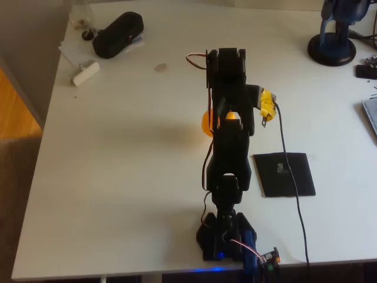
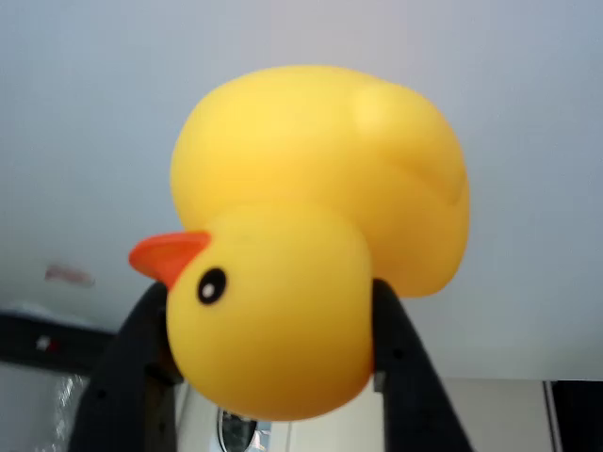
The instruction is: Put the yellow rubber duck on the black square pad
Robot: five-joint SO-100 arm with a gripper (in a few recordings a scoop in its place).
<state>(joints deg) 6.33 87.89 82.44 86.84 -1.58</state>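
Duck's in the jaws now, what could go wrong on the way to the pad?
The jaws pinch only the duck's round, glossy head, so it may squirt out or twist when the arm swings. A cable lies across the pad, so the duck could land on it and tip or roll off.

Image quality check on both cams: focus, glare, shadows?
Overhead view: soft and low-res, daylight washes out the top of the table, the arm casts a faint shadow leftward and hides most of the yellow rubber duck. Wrist view: duck fairly sharp, background blurred, tool fingers dark, underexposed.
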